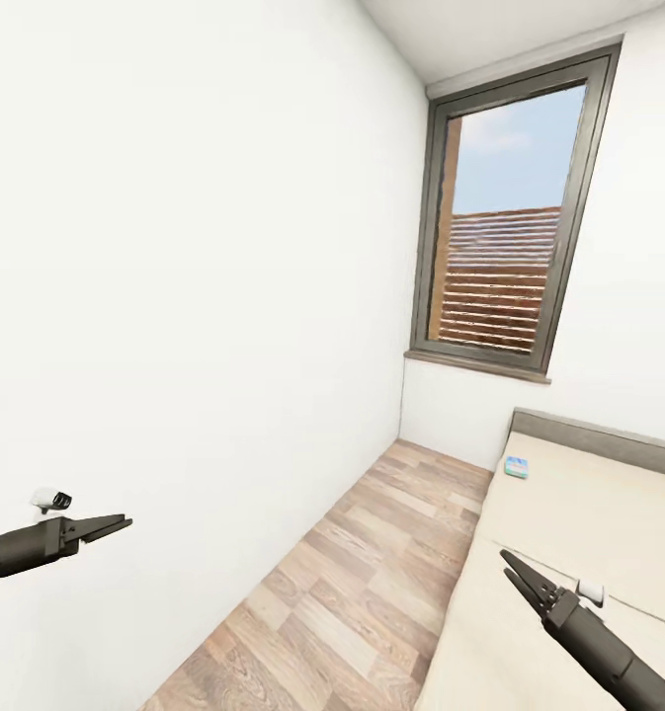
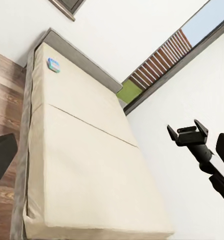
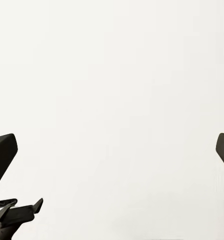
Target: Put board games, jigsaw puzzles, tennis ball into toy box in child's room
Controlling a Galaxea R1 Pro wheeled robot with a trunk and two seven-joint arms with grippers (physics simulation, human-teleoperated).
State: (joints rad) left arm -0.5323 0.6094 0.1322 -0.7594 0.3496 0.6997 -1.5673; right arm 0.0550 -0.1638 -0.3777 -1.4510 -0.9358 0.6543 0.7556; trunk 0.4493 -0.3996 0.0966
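Observation:
A small blue board game (image 1: 516,467) (image 2: 54,64) lies flat near the head corner of the bed (image 1: 589,513) (image 2: 92,165), a beige mattress on a grey frame. My left gripper (image 1: 124,520) hangs open and empty in front of the white wall, far from the bed. Over the near part of the mattress my right gripper (image 1: 506,558) (image 2: 187,134) is open and empty, well short of the blue box. The table, toy box, jigsaw puzzles and tennis ball are out of view.
A strip of wood-plank floor (image 1: 352,573) runs between the white wall (image 1: 174,296) and the bed. A tall dark-framed window (image 1: 510,217) stands in the far wall beyond the bed's head.

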